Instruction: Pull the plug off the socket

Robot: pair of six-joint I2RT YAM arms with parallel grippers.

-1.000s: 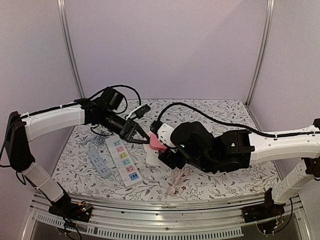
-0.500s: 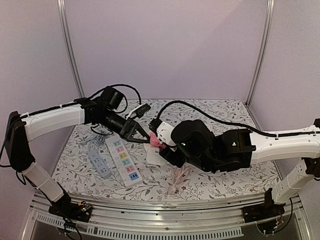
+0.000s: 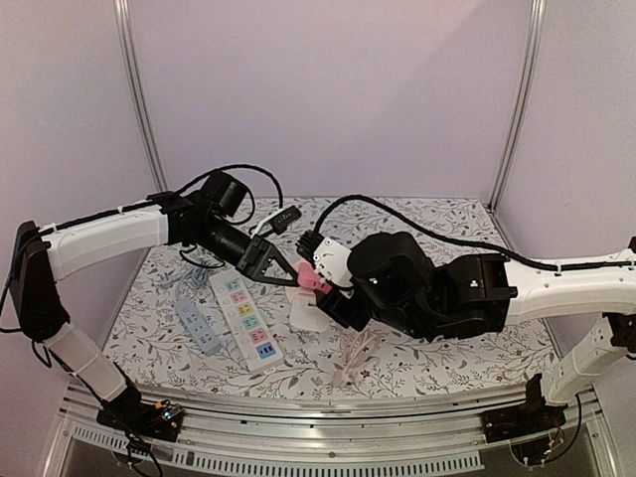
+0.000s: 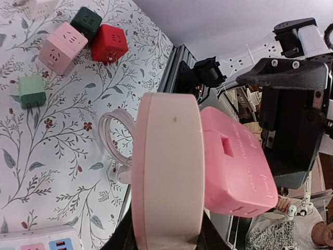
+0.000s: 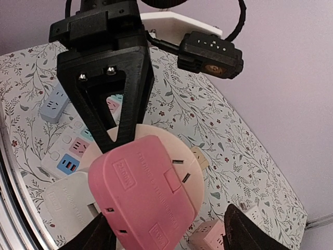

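**Plug still in its socket above the tabletop's middle**

Plug, bright pink and flat, sits against the face of the round pale-pink socket. Both are held in the air over the middle of the floral tabletop. The left gripper pinches the socket disc by its rim, fingers narrow. The right gripper straddles the plug with its jaws wide, and a gap shows between one finger and the plug's side. A white power strip and a grey strip lie toward the tabletop's left edge. A pink cube, a red cube and a dark green cube cluster together.
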